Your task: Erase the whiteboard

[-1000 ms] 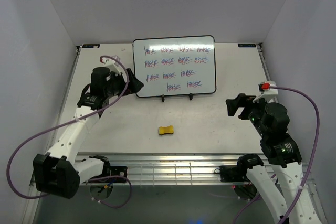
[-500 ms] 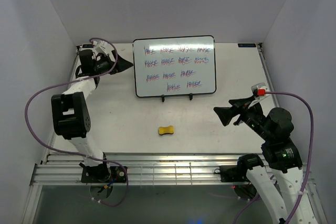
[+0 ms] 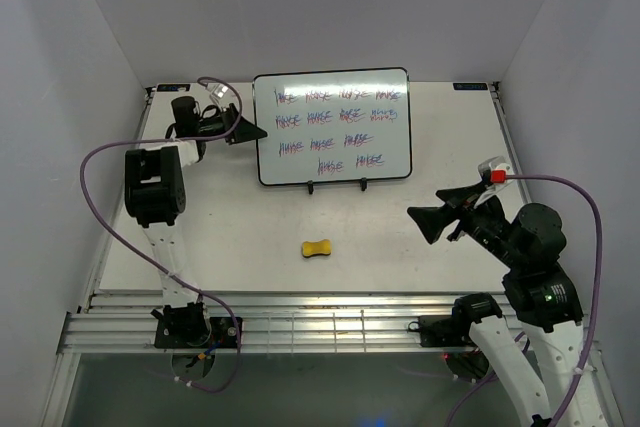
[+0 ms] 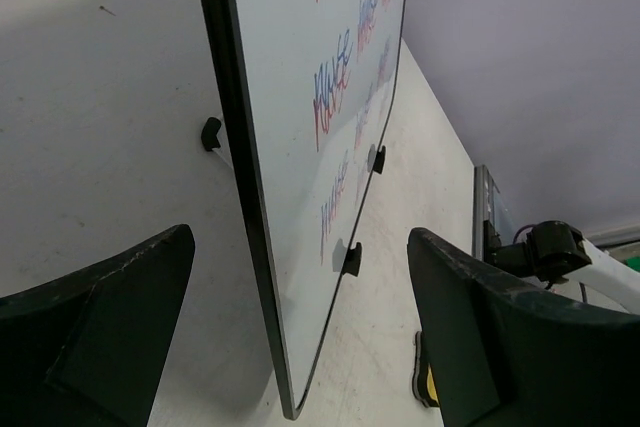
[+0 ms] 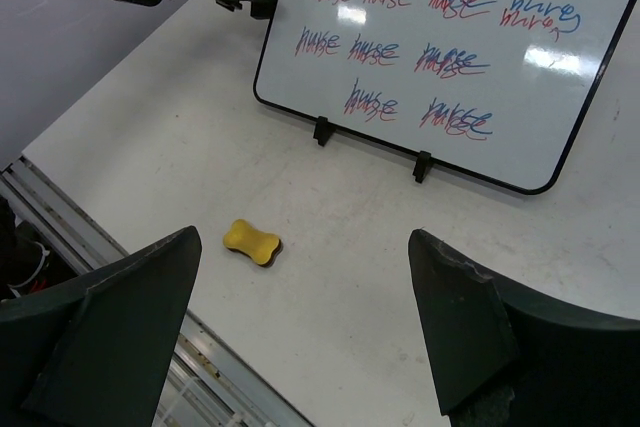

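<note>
The whiteboard (image 3: 331, 127) stands tilted on its wire stand at the table's rear middle, with rows of red-blue scribbles. My left gripper (image 3: 252, 132) is open at the board's left edge. In the left wrist view the board's black frame edge (image 4: 240, 197) runs between my open left gripper (image 4: 300, 347), touching neither finger. My right gripper (image 3: 425, 219) is open and empty above the table, right of the board's stand. It looks down on the board (image 5: 450, 47) and on a yellow bone-shaped eraser (image 5: 251, 241). The eraser (image 3: 317, 247) lies in front of the board.
The stand's black feet (image 3: 336, 186) stick out below the board. The eraser's edge (image 4: 432, 387) shows past the board's lower corner. The metal rail (image 3: 320, 322) runs along the table's near edge. White walls close in the left, rear and right sides.
My left arm has swung from the rear left corner towards the board; its gripper now sits at the board's left edge. The right arm moved a little left earlier and has since held nearly still.
</note>
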### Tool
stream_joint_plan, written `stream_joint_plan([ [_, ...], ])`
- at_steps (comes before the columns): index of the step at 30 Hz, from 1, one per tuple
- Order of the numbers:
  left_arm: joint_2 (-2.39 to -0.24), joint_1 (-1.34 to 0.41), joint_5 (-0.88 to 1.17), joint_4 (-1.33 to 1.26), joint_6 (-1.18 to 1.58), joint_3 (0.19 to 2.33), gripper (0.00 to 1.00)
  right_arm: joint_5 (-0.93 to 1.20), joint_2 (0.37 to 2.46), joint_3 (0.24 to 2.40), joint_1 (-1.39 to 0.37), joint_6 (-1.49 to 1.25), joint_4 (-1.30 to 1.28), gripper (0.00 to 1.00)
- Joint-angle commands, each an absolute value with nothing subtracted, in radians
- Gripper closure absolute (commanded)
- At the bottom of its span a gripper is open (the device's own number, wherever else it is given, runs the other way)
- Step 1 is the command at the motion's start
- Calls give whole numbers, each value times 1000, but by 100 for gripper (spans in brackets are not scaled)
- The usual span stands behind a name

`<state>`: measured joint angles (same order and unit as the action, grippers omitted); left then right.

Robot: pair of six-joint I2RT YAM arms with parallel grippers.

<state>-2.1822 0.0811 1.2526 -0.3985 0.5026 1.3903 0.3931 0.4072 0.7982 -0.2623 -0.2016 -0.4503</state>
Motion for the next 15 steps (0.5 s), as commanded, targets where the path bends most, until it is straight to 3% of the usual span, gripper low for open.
stream_joint_plan([
  [1, -2201, 60, 1354, -462, 525, 1450, 2, 327, 399, 845, -265, -176, -477, 10],
  [10, -2304, 26, 1382, -485, 557, 1539, 14, 302, 419, 897, -265, -141, -560, 8],
  [15, -2353, 15, 1400, -492, 591, 1594, 28, 294, 422, 902, -267, -140, -572, 7],
])
